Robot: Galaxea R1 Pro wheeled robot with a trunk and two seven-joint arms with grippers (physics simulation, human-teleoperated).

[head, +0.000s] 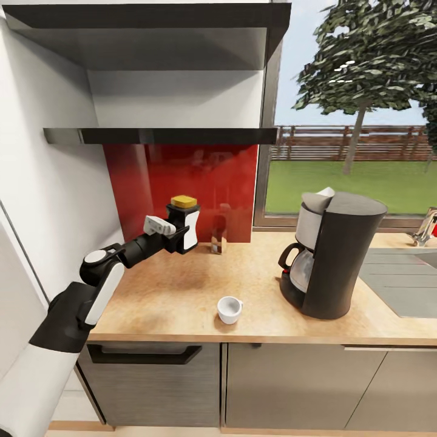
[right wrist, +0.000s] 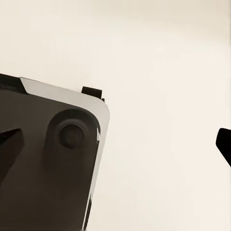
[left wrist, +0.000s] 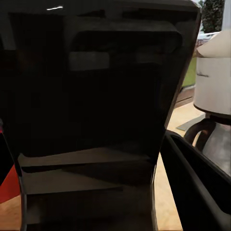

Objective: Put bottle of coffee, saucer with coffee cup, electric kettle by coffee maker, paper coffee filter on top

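Note:
The bottle of coffee (head: pixel 185 224), black and white with a yellow lid, is low over the back left of the countertop (head: pixel 164 291), in front of the red backsplash. My left gripper (head: pixel 177 235) is shut on its side; in the left wrist view its dark body (left wrist: pixel 96 120) looms close between the fingers (left wrist: pixel 192 187). I cannot tell whether it touches the counter. The black coffee maker (head: pixel 334 255) stands to the right with a white paper filter (head: pixel 325 193) poking from its top. A white coffee cup (head: pixel 229 309) sits near the front edge. My right gripper's fingertip (right wrist: pixel 224 144) shows far to one side, against a pale wall.
A small brownish glassy object (head: pixel 218 238) stands by the backsplash, right of the bottle. Two dark shelves (head: pixel 164 135) hang above the counter. A grey sink (head: pixel 400 279) with a tap (head: pixel 425 227) lies right of the coffee maker. A window is behind.

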